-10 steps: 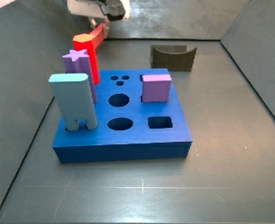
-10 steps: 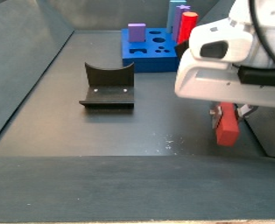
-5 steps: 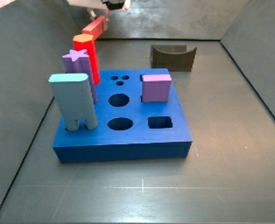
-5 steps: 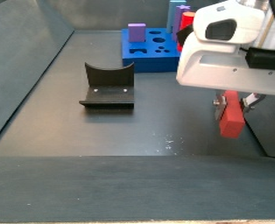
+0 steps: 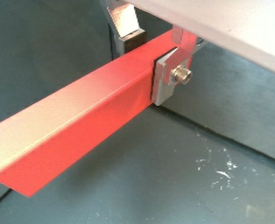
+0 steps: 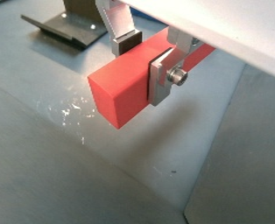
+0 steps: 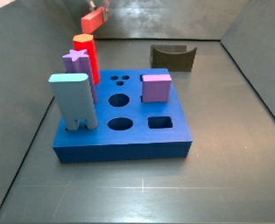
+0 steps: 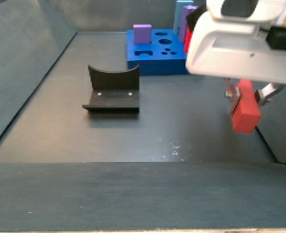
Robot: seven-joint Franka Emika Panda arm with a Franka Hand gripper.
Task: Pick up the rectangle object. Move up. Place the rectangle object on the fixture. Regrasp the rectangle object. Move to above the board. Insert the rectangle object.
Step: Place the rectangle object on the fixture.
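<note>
One red bar (image 5: 88,114) is pinched in the claw (image 6: 150,59), its silver fingers (image 6: 162,77) pressed on opposite faces, clear above the bench (image 8: 60,127). In a side view only the bar's end (image 7: 95,17) shows, the claw cut off by the frame edge. One fixture (image 8: 111,90) stands apart. One board (image 7: 123,122) carries four pegs; its far side is partly hidden in a side view (image 8: 159,47).

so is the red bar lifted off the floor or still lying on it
Lifted. The gripper is shut on the rectangle object, which hangs clear above the floor in both wrist views.
</note>
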